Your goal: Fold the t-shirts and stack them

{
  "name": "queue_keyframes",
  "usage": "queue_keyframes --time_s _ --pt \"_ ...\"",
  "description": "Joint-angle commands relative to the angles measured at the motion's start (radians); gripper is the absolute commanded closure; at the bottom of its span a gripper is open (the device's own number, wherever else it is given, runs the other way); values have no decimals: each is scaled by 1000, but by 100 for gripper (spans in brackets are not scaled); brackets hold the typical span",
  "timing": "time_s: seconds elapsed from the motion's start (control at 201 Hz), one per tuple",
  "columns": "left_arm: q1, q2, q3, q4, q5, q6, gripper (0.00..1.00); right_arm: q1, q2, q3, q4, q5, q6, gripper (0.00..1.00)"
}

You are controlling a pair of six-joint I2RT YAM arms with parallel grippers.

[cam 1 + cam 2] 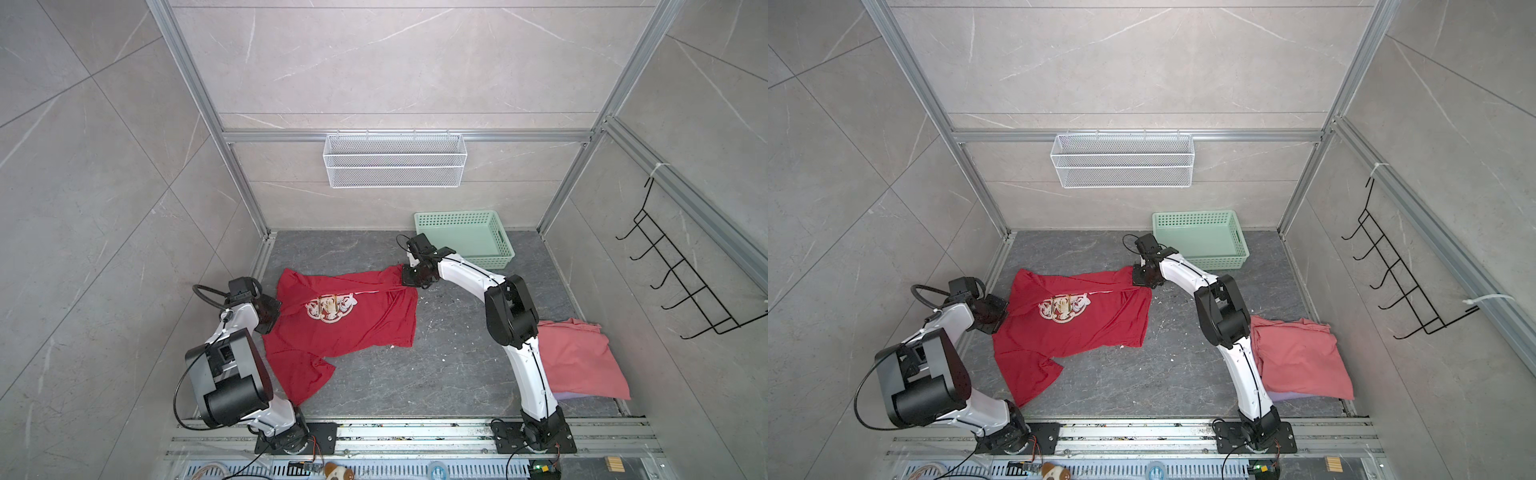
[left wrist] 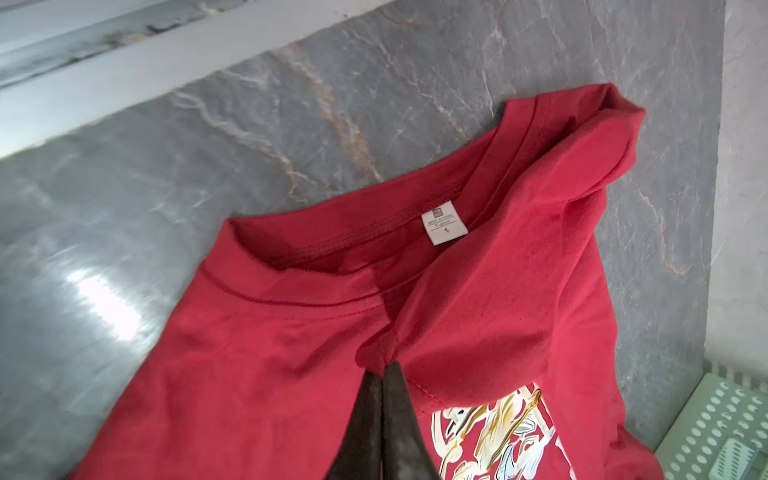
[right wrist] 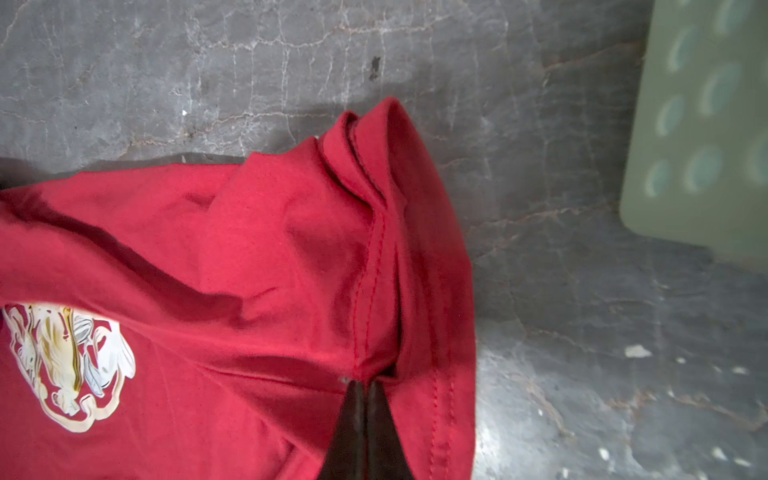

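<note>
The red t-shirt (image 1: 353, 328) (image 1: 1084, 332) lies spread on the dark floor at the left, its white-and-gold print facing up. My left gripper (image 2: 384, 368) (image 1: 277, 309) is shut on a pinch of red cloth below the collar, near the neck label (image 2: 444, 222). My right gripper (image 3: 365, 382) (image 1: 405, 276) is shut on the stitched far-right corner of the same shirt. A folded salmon-pink t-shirt (image 1: 582, 357) (image 1: 1304, 361) lies at the right behind the right arm. It rests on a lavender t-shirt (image 1: 567, 395) of which only an edge shows.
A mint-green perforated basket (image 1: 490, 262) (image 1: 1223, 262) stands at the back right, close behind the right gripper. A white wire basket (image 1: 395, 160) hangs on the back wall. A black hook rack (image 1: 681, 282) is on the right wall. Aluminium frame rails border the floor.
</note>
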Motion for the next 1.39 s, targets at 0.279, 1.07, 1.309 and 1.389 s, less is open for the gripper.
queue_keyframes --time_s 0.279,1.07,1.309,1.389 --pt "-6 -119 24 -11 -81 -26 59 -3 -96 -27 48 99 2 62" --pt "-224 386 451 17 56 162 52 71 173 276 96 56 115 61" --pt "-217 515 558 17 -20 139 53 69 245 310 66 112 135 61" --pt "-199 569 594 9 -33 112 54 68 281 334 20 155 152 61"
